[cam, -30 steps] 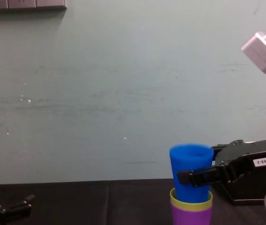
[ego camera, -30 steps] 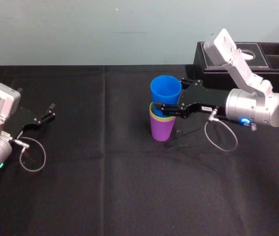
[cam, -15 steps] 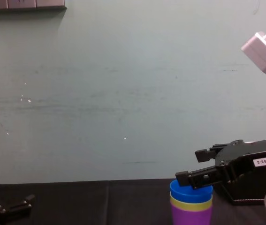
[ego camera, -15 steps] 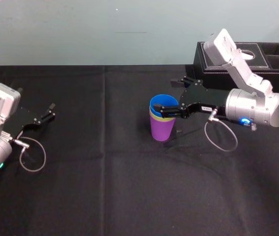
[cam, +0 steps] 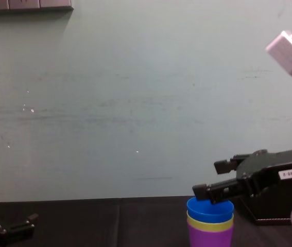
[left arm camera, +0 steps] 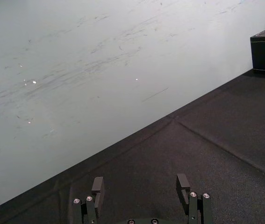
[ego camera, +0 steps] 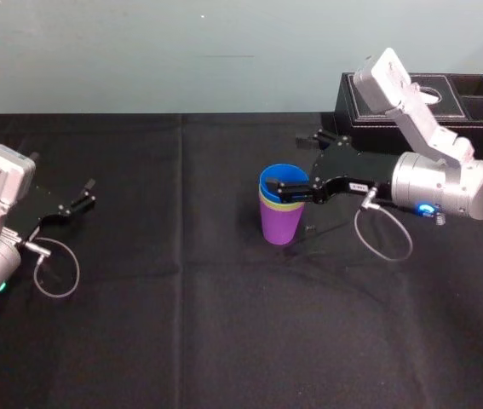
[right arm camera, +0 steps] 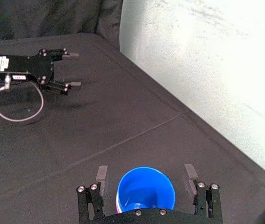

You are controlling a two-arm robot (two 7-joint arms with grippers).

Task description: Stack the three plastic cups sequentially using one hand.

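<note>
Right tool: the right tool is spread wide and holds nothing. One finger stands on each side of the blue cup's rim, clear of it.
Tool change: a second ago it was clamped on the blue cup, held with its lower end already in the stack's mouth. Half a second ago it had already let go. In the chest view it now sits slightly higher, just above the rim.
Blue cup: seated in the yellow-green cup, with only its top band showing.
Stack: the yellow-green cup is nested in the purple cup, which stands upright mid-tabletop, unmoved.
Black tissue box: the black tissue box stands behind the right arm at the far edge.
Left tool: the left tool is parked well apart on the left, fingers apart and empty, as before.
</note>
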